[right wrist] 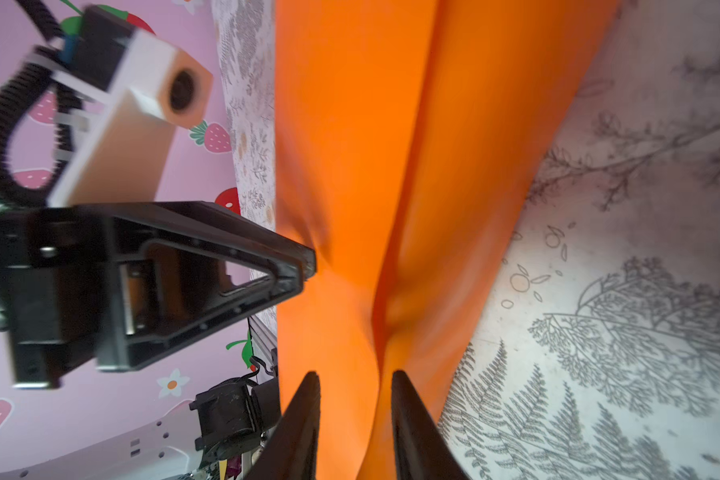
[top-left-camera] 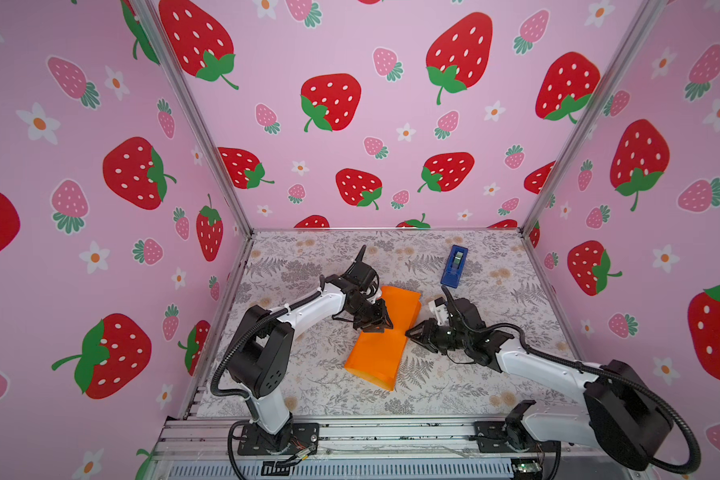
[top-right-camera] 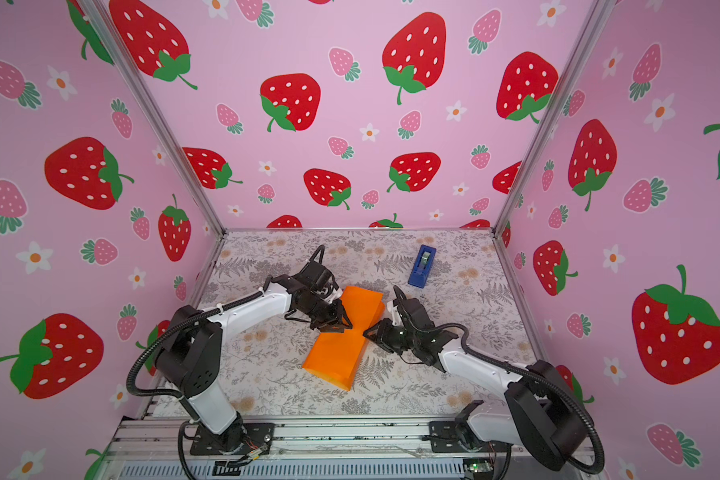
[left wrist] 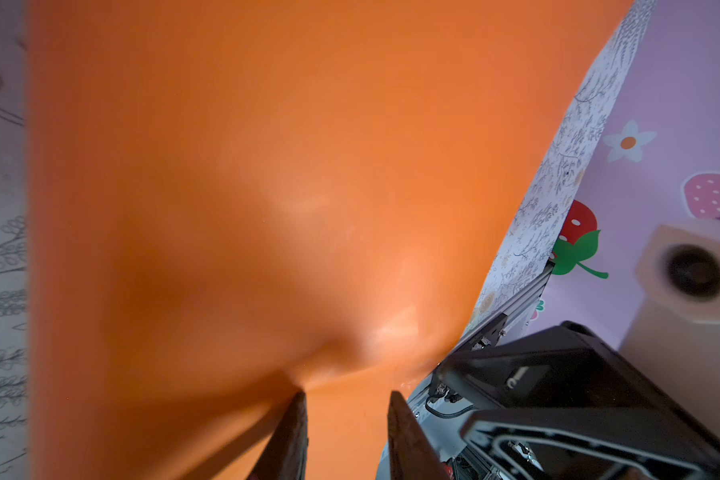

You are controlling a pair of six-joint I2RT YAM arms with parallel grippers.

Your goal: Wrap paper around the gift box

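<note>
The left hand (top-left-camera: 382,323) has its two fingers partway apart, tips pressed into the left side of the orange paper (top-left-camera: 376,357). Its wrist view shows orange sheet filling the gap and a dent at one fingertip (left wrist: 298,401). The right hand (top-left-camera: 410,332) is also partly open, with its tips against the opposite side. Only the right wrist view shows a raised fold of paper (right wrist: 385,316) running into that gap. Whether either hand truly pinches the sheet cannot be told. In both top views the paper lies mid-bench as a long folded bundle, squeezed narrow at the waist where the hands meet it and flaring at each end. The gift box cannot be seen in any view. A blue tape dispenser (top-right-camera: 422,266) sits well apart, toward the far right of the flowered bench (top-left-camera: 474,386). Both arms reach in low from the near rail, forearms almost level, hands pointing at each other.
</note>
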